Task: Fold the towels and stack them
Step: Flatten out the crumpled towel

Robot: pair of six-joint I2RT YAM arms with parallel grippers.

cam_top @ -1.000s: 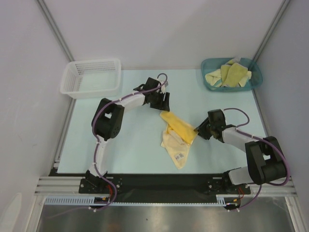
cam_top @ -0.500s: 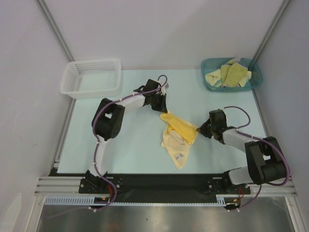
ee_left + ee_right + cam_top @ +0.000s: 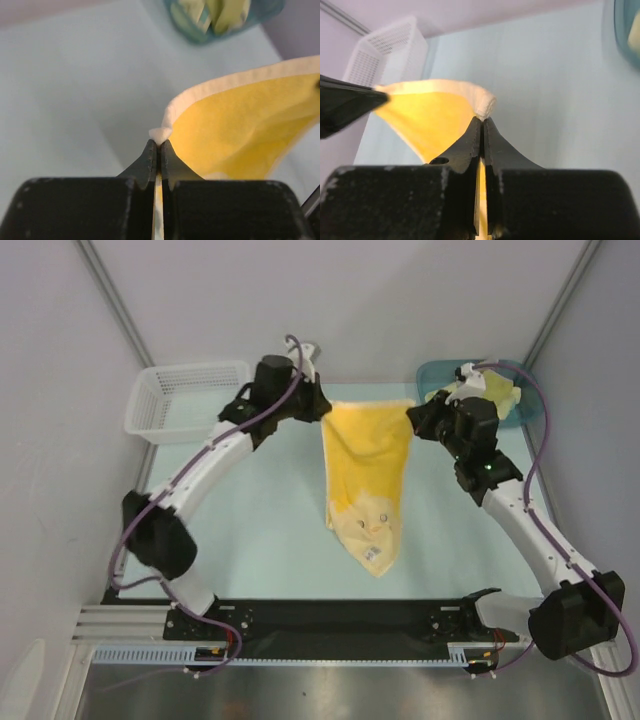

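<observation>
A yellow towel (image 3: 364,472) hangs spread in the air over the middle of the table, its top edge stretched between both grippers and its lower end near the table. My left gripper (image 3: 323,410) is shut on the towel's top left corner (image 3: 161,134). My right gripper (image 3: 412,415) is shut on the top right corner (image 3: 484,106). In the right wrist view the left gripper's black fingers (image 3: 350,102) show at the towel's far corner. More towels (image 3: 480,395), pale yellow-green, lie bunched in the teal bin (image 3: 530,415) at the back right.
A white mesh basket (image 3: 188,400) stands at the back left of the pale blue table (image 3: 250,530). Grey walls close in the back and sides. The black rail with the arm bases runs along the near edge (image 3: 330,618).
Both grippers closed on the towel's corners on the table, then rose and moved apart toward the back, lifting the towel so it now hangs spread out.
</observation>
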